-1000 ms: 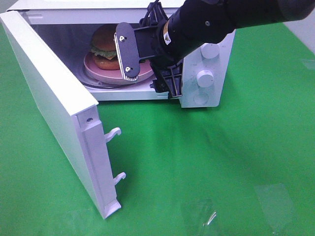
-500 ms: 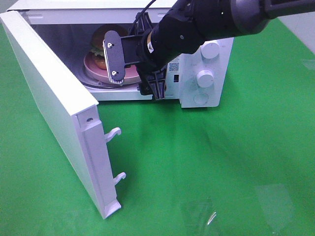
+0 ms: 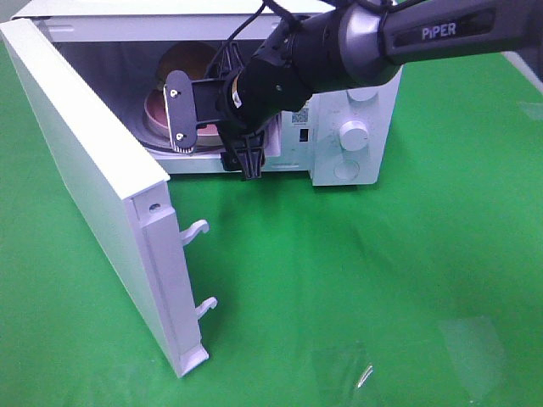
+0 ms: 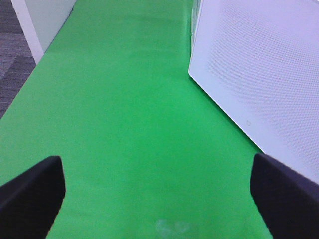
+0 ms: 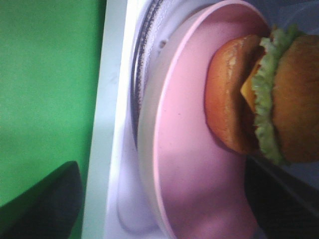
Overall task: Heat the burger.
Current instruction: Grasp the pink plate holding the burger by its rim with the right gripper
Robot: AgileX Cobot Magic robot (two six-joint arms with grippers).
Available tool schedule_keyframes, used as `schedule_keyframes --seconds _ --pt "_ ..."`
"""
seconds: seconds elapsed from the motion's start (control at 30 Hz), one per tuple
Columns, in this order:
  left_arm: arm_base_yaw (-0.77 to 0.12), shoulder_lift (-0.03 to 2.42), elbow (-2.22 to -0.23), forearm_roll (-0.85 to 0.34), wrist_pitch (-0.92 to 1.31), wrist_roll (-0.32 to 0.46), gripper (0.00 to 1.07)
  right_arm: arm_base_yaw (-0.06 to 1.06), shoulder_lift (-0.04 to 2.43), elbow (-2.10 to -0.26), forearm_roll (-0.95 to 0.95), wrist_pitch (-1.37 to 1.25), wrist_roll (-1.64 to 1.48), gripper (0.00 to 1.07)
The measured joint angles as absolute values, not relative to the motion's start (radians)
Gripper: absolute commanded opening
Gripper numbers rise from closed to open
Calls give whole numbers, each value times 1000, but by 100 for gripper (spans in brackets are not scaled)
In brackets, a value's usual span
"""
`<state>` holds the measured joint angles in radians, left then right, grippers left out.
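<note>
The burger (image 3: 192, 59), with a golden-brown bun, green lettuce and orange cheese, sits on a pink plate (image 3: 157, 112) inside the open white microwave (image 3: 356, 102). My right gripper (image 3: 212, 148) is at the front of the cavity, reaching in from the right and covering part of the burger. In the right wrist view the burger (image 5: 264, 99) rests on the plate (image 5: 194, 164), and the gripper (image 5: 164, 209) is open, with nothing between its fingers. My left gripper (image 4: 159, 199) is open and empty above the green cloth; it is out of the high view.
The microwave door (image 3: 93, 170) stands swung wide open at the left, its latch hooks (image 3: 197, 229) pointing right. It also shows as a white panel in the left wrist view (image 4: 259, 74). Control knobs (image 3: 352, 136) are on the right front. A green cloth (image 3: 382, 297) covers the table.
My right gripper has moved left across the microwave opening and slightly down. The burger and plate have stayed in place inside. The door has not moved.
</note>
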<state>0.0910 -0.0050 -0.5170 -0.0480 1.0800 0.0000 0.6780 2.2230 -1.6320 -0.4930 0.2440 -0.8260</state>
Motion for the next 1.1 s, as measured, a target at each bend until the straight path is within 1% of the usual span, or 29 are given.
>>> schedule_keyframes --seconds 0.47,0.8,0.83,0.93,0.97,1.0,1.03,1.07,1.1 --pt "91 -5 -517 -48 1080 0 95 678 2322 -1725 -489 230 -821 82" --pt "91 -5 -517 -48 1080 0 95 677 2357 -1744 -464 189 -821 79" --pt "91 -5 -517 -48 1080 0 95 677 2363 -1744 -464 185 -821 76" --pt "91 -5 -517 -48 1080 0 95 677 2365 -1744 -462 180 -821 75" --pt "91 -5 -517 -48 1080 0 95 677 2366 -1744 -461 176 -821 70" --pt "91 -5 -517 -48 1080 0 95 677 2366 -1744 -458 166 -821 62" --pt "91 -5 -517 -48 1080 0 95 677 2366 -1744 -458 166 -821 62" --pt "91 -5 -517 -48 1080 0 95 677 2366 -1744 -454 164 -821 51" --pt "91 -5 -517 -48 1080 0 95 677 2366 -1744 -454 164 -821 51"
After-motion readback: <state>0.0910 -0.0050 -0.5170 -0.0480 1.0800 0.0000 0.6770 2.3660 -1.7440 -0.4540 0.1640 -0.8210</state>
